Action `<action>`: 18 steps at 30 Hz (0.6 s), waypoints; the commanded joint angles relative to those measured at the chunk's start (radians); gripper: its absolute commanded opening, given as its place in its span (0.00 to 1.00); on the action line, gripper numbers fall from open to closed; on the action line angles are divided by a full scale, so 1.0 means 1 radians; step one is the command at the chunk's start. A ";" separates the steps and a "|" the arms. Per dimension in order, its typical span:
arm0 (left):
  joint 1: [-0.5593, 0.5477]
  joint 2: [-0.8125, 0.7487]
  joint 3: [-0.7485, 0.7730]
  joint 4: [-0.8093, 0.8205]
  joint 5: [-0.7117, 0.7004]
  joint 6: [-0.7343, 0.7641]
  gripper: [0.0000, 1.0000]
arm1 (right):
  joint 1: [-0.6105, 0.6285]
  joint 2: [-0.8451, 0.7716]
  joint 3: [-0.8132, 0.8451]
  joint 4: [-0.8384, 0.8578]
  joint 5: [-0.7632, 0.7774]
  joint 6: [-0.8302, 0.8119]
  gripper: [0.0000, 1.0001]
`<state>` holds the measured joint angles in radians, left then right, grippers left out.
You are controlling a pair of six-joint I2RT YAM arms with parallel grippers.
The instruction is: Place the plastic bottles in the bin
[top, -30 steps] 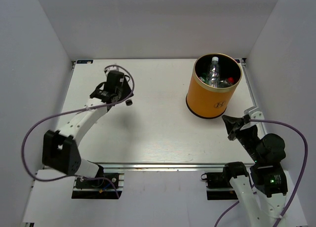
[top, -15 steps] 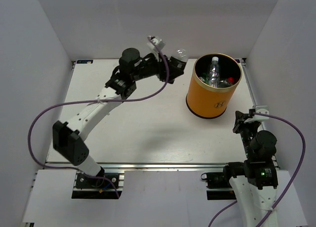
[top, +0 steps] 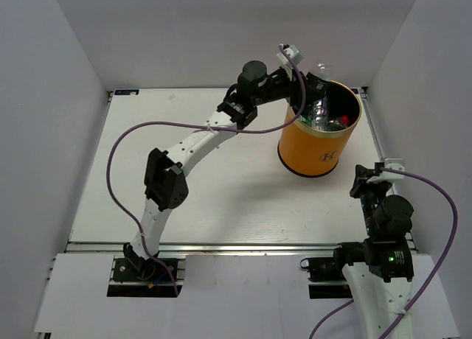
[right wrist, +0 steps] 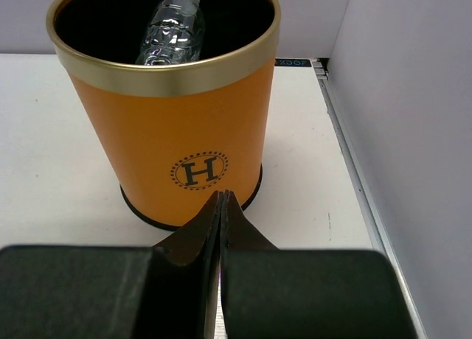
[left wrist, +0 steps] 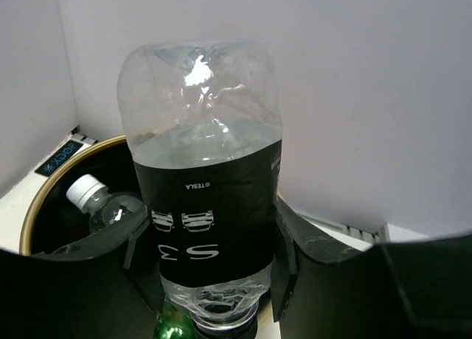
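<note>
Bin mouth crowded on its left, open table on the near side.
My left gripper (top: 311, 90), clamped on the black-labelled bottle (left wrist: 203, 184), hangs over the bin's (top: 313, 144) left rim, and a white-capped clear bottle (right wrist: 173, 29) leans inside. The back wall (top: 236, 37) and right wall (top: 435, 74) stand near. Bare table (top: 221, 184) separates the bin from my closed right gripper (right wrist: 221, 206).

A white wood-grain surface (top: 221, 199) fills the middle of the overhead view, boxed in by plain white walls (top: 221, 37) at 9, 12 and 3 o'clock. A silver metal rail (top: 236, 245) runs along its 6 o'clock edge, and a side rail (right wrist: 345, 169) along its 3 o'clock edge. A small dark sticker (top: 125, 92) lies at the 10 o'clock corner, and a second sticker (top: 359, 91) at the 2 o'clock corner.
</note>
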<state>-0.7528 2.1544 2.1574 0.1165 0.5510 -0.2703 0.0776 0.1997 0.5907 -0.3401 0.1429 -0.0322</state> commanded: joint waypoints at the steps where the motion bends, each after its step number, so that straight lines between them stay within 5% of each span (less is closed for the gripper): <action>1: 0.000 0.039 0.096 0.032 -0.072 -0.027 0.00 | 0.001 -0.019 -0.003 0.038 -0.031 0.002 0.00; 5: -0.010 0.139 0.157 0.066 -0.166 -0.055 0.09 | 0.001 -0.031 -0.002 0.033 -0.048 0.002 0.00; 8: -0.020 0.199 0.196 0.043 -0.213 -0.066 0.50 | 0.004 -0.034 -0.002 0.030 -0.048 0.000 0.00; 9: -0.029 0.199 0.196 0.043 -0.226 -0.066 0.82 | 0.004 -0.033 -0.002 0.029 -0.046 0.000 0.00; 11: -0.029 0.199 0.184 0.029 -0.257 -0.066 1.00 | 0.007 -0.032 -0.002 0.030 -0.054 -0.001 0.00; 15: -0.039 0.125 0.174 0.031 -0.269 -0.056 1.00 | 0.008 -0.031 -0.002 0.026 -0.062 -0.006 0.01; 18: -0.048 0.035 0.148 0.006 -0.269 -0.046 1.00 | 0.013 -0.029 -0.002 0.024 -0.080 -0.012 0.13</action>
<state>-0.7849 2.3714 2.3032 0.1406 0.3042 -0.3222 0.0830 0.1764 0.5907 -0.3412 0.0841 -0.0345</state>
